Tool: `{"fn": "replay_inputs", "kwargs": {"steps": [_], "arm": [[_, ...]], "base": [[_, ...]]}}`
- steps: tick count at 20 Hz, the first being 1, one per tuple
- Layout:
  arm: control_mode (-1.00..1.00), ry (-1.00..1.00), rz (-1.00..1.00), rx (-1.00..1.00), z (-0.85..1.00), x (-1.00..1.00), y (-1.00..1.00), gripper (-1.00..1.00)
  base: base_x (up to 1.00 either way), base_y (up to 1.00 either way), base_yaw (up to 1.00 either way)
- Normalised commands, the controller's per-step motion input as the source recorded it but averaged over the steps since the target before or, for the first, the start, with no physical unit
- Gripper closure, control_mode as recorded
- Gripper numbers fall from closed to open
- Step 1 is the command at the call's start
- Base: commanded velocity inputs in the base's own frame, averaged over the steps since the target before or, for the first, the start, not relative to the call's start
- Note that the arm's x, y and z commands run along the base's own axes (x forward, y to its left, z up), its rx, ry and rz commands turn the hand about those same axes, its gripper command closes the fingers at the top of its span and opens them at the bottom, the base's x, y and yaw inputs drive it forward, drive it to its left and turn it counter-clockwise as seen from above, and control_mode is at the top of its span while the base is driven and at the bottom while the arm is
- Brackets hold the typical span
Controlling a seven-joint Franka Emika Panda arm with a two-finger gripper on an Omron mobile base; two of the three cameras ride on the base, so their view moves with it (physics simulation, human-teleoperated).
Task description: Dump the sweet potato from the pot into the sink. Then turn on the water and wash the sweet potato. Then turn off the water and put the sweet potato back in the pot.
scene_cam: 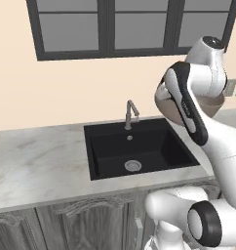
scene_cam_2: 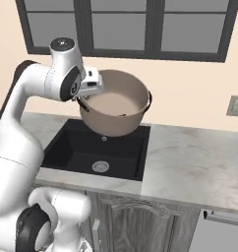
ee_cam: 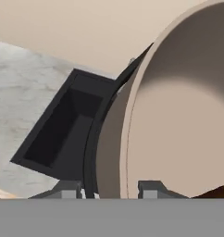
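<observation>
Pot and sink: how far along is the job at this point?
Done: the hand has gripped the pot by its rim and lifted it above the sink, tilted. In hand: the dump. A brown bit low inside the pot may be the sweet potato, and the sink floor around the drain holds no potato. Left: dumping, washing at the faucet, returning it.

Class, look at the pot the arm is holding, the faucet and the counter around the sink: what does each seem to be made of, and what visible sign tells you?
Pot: probably matte ceramic or enamel; flat tan-beige walls without shine, dark rim band.
Faucet: likely brushed metal; slim, grey, bent spout.
Counter: looks like polished marble; pale surface with grey veining.
</observation>
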Motion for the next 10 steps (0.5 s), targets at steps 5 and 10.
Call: {"fn": "replay_inputs", "kwargs": {"steps": [5,10], "arm": [[-1.0,-0.03,0.17,0.06,0.3,-0.35,0.99,1.0],[-1.0,-0.05,0.17,0.03,0.17,-0.1,0.99,1.0]], "base": [[0.0,0.0,0.0],[0.0,0.0,0.0]]}}
